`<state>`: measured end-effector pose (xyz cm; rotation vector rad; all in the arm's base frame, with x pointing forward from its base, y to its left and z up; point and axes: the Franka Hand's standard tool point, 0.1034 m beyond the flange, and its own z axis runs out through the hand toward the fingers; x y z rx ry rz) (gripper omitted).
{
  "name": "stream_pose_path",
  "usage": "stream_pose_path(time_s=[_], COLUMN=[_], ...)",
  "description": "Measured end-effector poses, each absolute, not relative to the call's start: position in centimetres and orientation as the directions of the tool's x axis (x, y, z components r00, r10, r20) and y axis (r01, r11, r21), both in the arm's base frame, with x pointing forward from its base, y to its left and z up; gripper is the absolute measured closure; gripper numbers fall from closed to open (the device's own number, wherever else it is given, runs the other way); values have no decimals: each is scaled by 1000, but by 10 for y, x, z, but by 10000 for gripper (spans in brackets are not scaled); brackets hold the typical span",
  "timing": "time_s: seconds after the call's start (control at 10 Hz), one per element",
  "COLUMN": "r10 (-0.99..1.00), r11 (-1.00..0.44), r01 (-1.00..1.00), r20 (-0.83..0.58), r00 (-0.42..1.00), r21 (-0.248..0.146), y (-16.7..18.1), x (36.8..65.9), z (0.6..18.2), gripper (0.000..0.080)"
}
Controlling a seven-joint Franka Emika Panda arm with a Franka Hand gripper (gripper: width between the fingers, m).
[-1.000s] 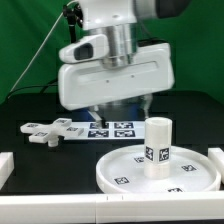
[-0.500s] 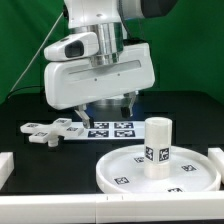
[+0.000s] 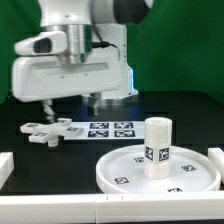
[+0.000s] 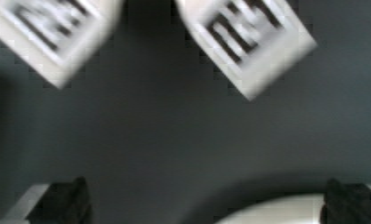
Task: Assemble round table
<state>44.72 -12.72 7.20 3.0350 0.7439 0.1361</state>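
Note:
The large round disc (image 3: 128, 172) lies flat at the front right of the exterior view. The short cylinder leg (image 3: 157, 147) stands upright on it. The cross-shaped base (image 3: 52, 130) lies on the black table to the exterior view's left. My gripper (image 3: 66, 103) hangs above bare table beside the base, open and empty, apart from all the parts. In the wrist view my gripper (image 4: 208, 205) is open with dark table between the fingertips (image 4: 66, 203). Two blurred white tagged pieces (image 4: 253, 35) and a white curved edge (image 4: 297, 205) show there; I cannot tell which parts they are.
The marker board (image 3: 110, 129) lies flat just right of the cross-shaped base. White fence pieces stand at the front left (image 3: 5, 166), along the front edge (image 3: 90, 207) and at the right (image 3: 217, 155). A green curtain hangs behind.
The arm has swung toward the exterior view's left, from above the marker board to above bare table beside the cross-shaped base. The jaws stay open and empty. The parts have not moved.

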Motion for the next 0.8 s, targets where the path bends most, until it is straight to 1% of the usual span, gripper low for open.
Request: stream_pose_path(time_s=[0.1, 0.4, 0.6, 0.7, 0.8], r10=[448, 452, 456, 435, 426], r11=[-894, -892, -890, -900, -904], r01=[446, 451, 452, 433, 424], r20=[78, 76, 80, 63, 59], r00=[891, 889, 886, 898, 903], r21=[37, 35, 61, 50, 56], y=[-138, -135, -141, -149, -151], x=[444, 444, 442, 432, 424], z=[72, 71, 71, 67, 63], gripper=[151, 151, 151, 151, 151])
